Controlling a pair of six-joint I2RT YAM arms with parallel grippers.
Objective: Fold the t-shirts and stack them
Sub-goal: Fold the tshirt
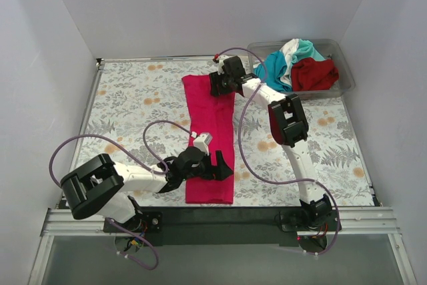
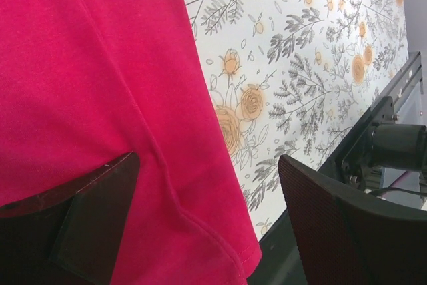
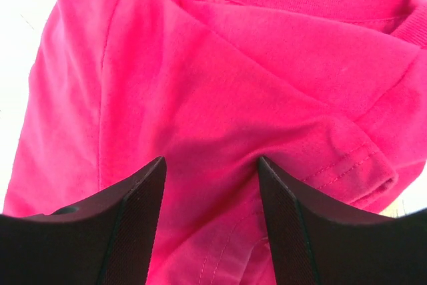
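A magenta-pink t-shirt (image 1: pixel 207 115) lies folded into a long narrow strip running from far to near on the table. My left gripper (image 1: pixel 217 165) is low over its near end, open. In the left wrist view the shirt's hem corner (image 2: pixel 220 245) lies between the wide-apart fingers (image 2: pixel 87 225), and the left gripper (image 2: pixel 213 225) holds nothing. My right gripper (image 1: pixel 217 85) is at the strip's far end, part open. Its fingertips (image 3: pixel 150 178) rest on the folded collar and sleeve layers of the shirt (image 3: pixel 220 85). Teal (image 1: pixel 273 68), white (image 1: pixel 289 50) and dark red (image 1: pixel 313 75) t-shirts sit crumpled in the bin.
The clear plastic bin (image 1: pixel 347 75) stands at the far right corner. A floral cloth (image 1: pixel 127 105) covers the table. A black rail (image 1: pixel 220 215) runs along the near edge, close to the shirt's hem. White walls close in the left, back and right sides.
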